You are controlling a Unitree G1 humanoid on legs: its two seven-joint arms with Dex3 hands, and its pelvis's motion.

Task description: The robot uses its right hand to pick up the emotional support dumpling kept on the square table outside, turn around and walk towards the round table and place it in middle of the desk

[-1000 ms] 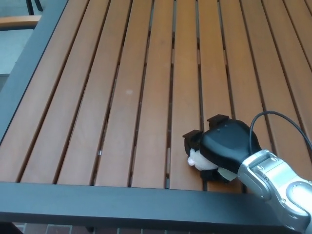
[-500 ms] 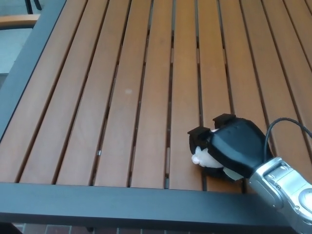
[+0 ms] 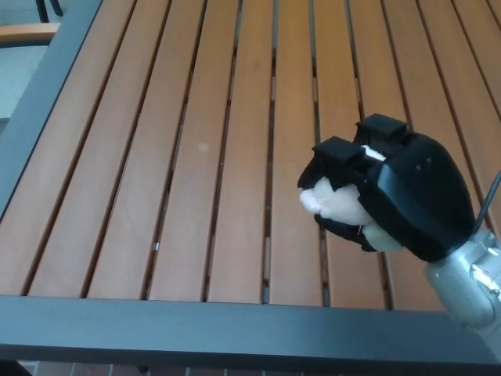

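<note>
At four o'clock over the slatted table (image 3: 196,157), the right hand (image 3: 399,192) clenches the white dumpling (image 3: 338,204), whose long axis runs roughly nine-to-three, its exposed end pointing toward nine

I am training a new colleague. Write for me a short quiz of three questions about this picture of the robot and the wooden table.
1. True or false: the right hand is shut on the white dumpling.
2. Which is the table top made of? A) glass B) brown wooden slats in a dark frame C) white plastic
3. Fill the gap: the robot's left hand is ____ in this view.

Key
1. True; the black fingers wrap over the dumpling, and only part of it shows.
2. B
3. not visible
</note>
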